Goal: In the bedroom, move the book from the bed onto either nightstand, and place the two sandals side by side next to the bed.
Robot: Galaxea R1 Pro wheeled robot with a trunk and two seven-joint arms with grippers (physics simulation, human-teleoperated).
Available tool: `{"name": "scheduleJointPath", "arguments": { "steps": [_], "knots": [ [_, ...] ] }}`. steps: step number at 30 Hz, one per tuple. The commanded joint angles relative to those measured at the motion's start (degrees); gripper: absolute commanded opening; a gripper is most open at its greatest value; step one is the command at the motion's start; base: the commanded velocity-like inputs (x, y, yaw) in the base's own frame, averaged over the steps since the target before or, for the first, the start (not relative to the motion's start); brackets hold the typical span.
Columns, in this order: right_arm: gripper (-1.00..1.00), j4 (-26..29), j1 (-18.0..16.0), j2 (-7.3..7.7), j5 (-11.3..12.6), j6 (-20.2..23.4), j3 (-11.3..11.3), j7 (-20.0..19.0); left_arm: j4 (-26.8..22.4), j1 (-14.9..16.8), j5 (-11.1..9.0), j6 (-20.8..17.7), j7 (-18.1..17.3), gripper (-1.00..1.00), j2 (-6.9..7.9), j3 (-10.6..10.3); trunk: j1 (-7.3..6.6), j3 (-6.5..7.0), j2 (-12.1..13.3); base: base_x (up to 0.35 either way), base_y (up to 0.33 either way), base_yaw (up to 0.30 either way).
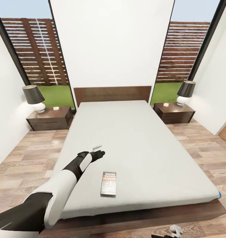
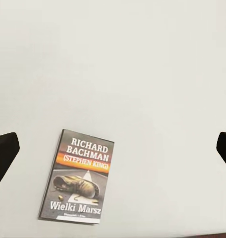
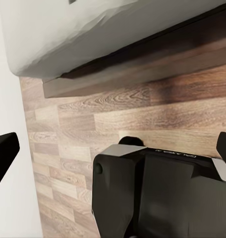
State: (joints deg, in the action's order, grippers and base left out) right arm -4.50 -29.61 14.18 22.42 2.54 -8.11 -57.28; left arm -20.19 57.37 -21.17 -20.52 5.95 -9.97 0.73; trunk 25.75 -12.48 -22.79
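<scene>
One book lies flat near the foot of one pale bed, just beside the left pincer, which hovers over the mattress with jaws spread wide. Two nightstands flank the headboard, each bearing one lamp. Wood planks floor the white-walled bedroom. The right pincer hangs open above them.
</scene>
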Motion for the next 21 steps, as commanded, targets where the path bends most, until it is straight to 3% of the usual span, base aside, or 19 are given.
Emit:
{"name": "scheduleJointPath", "arguments": {
  "steps": [1,21],
  "knots": [
    [1.0,-0.16,-0.09,-0.01,0.61,0.27,-0.41,-0.29,-0.11,0.03,-0.54,-0.31,0.37,1.0,-0.02,0.06,0.03,-0.21,-0.12,0.0,0.0,0.0],
    [1.0,-0.16,-0.1,-0.03,0.61,0.27,-0.41,-0.29,-0.17,0.03,-0.54,-0.31,0.36,1.0,-0.02,0.06,0.03,-2.0,-0.12,0.0,0.0,0.0]
  ]
}}
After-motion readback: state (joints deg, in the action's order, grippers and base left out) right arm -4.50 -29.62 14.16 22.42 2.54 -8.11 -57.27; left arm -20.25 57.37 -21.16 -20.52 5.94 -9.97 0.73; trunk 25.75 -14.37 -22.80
